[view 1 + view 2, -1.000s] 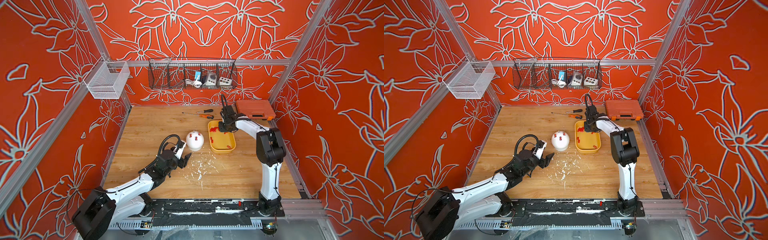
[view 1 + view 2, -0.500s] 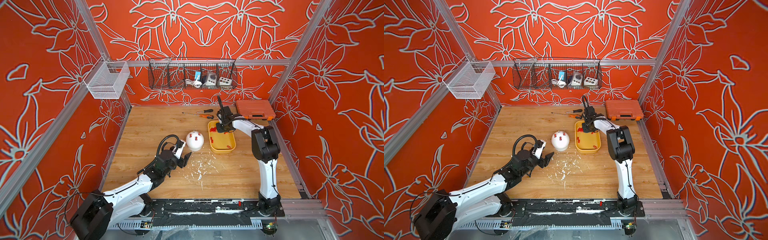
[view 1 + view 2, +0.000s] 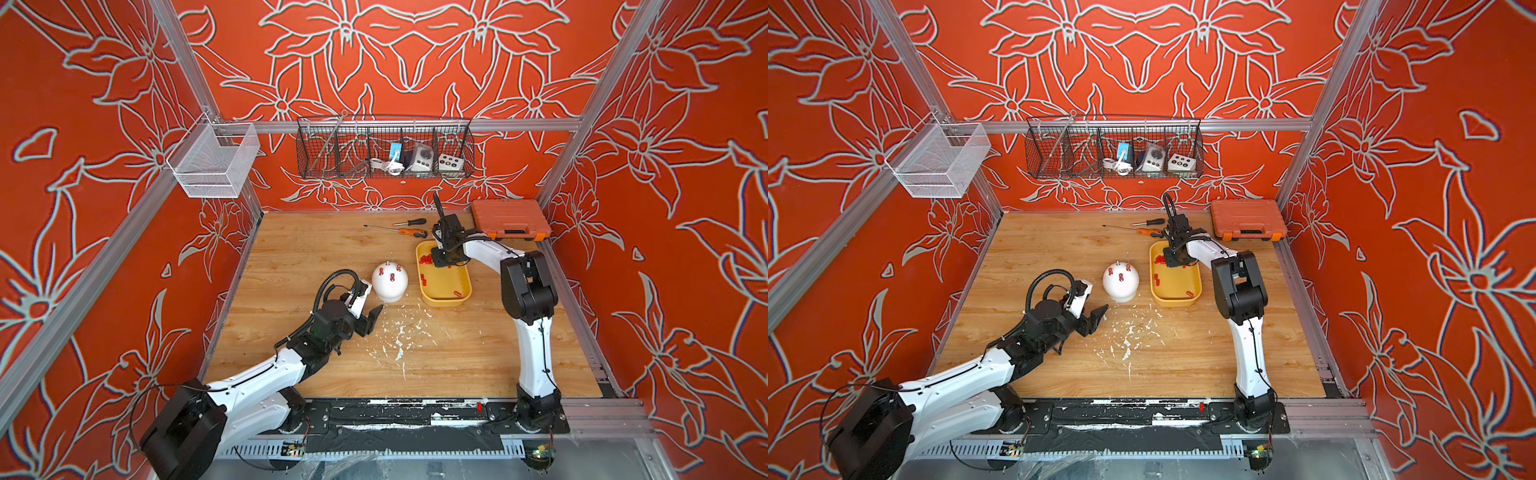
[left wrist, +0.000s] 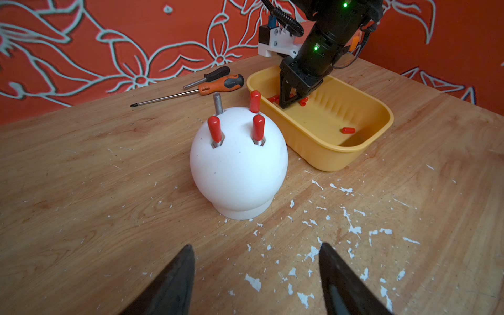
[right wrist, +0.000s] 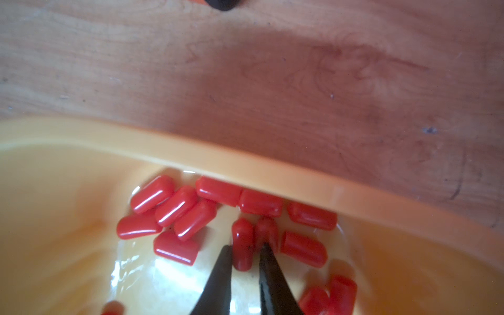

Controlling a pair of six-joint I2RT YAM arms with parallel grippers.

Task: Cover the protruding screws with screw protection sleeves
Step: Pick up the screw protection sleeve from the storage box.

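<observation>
A white dome stands mid-table, also in both top views. Of its protruding screws, one bare grey screw sticks up; three others wear red sleeves. My left gripper hovers open and empty over the table just in front of the dome, as a top view shows too. Several loose screw protection sleeves lie in the far corner of the yellow tray. My right gripper reaches down into that corner, its fingertips pressed on both sides of one sleeve.
Two screwdrivers lie behind the tray and an orange tool case sits at the back right. White flakes litter the wood in front of the dome. A wire basket and a white mesh basket hang on the walls.
My right gripper has sunk into the tray's far corner and its jaws have narrowed around one sleeve. The left arm has stayed put.
</observation>
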